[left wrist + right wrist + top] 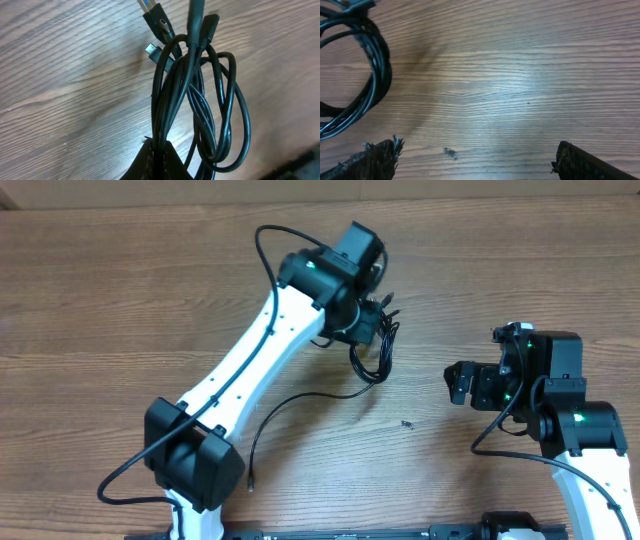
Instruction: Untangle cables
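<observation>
The cables (374,352) are a bunch of thin black loops hanging above the wood just below my left gripper (372,322), with one strand trailing down-left to a plug (250,482). In the left wrist view, my left gripper (159,159) is shut on a couple of strands of the cables (220,117), and several plug ends (161,26) point away at the top. My right gripper (457,385) sits to the right of the bunch, apart from it. Its jaws stand wide open over bare wood in the right wrist view (475,162), and the cables (372,75) show at the left edge.
The wooden table (120,300) spreads around both arms. A small dark speck (407,423) lies between the grippers. The thicker black wire (262,250) of the left arm loops above its forearm. A dark rail (350,533) runs along the front edge.
</observation>
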Robot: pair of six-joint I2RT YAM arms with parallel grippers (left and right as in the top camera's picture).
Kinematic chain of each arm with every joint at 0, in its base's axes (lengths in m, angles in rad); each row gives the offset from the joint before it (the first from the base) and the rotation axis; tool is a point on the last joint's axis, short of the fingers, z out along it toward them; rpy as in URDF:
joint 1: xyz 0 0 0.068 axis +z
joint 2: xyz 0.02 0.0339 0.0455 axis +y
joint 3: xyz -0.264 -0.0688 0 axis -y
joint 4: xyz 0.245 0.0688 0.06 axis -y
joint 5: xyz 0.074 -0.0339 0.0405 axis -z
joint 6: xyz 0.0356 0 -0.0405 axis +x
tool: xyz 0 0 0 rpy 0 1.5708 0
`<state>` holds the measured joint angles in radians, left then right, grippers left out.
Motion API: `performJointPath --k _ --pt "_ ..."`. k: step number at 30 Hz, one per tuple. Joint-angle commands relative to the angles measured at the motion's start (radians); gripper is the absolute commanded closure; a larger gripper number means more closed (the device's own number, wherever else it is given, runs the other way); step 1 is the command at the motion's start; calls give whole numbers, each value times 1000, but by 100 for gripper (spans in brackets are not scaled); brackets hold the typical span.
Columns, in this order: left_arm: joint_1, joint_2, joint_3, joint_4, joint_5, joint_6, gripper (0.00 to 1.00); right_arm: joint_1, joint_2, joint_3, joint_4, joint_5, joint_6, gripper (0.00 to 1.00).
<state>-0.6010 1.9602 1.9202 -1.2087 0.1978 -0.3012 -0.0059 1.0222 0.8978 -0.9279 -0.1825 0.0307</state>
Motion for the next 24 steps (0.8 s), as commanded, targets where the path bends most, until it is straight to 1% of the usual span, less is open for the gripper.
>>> performJointPath --k 1,6,9,16,24 --pt "30 0 35 -3 163 80 96 -1 -3 26 8 -68 6 0" --pt "66 0 35 -19 288 186 96 -1 -3 26 23 -160 -19 0" --pt "88 0 35 -26 351 240 96 -1 -3 26 44 -241 -63 0" --pt "152 0 35 -24 557 318 96 -1 -3 26 122 -406 -66 0" --pt "218 0 35 6 787 328 96 -1 -3 26 171 -434 -66 1"
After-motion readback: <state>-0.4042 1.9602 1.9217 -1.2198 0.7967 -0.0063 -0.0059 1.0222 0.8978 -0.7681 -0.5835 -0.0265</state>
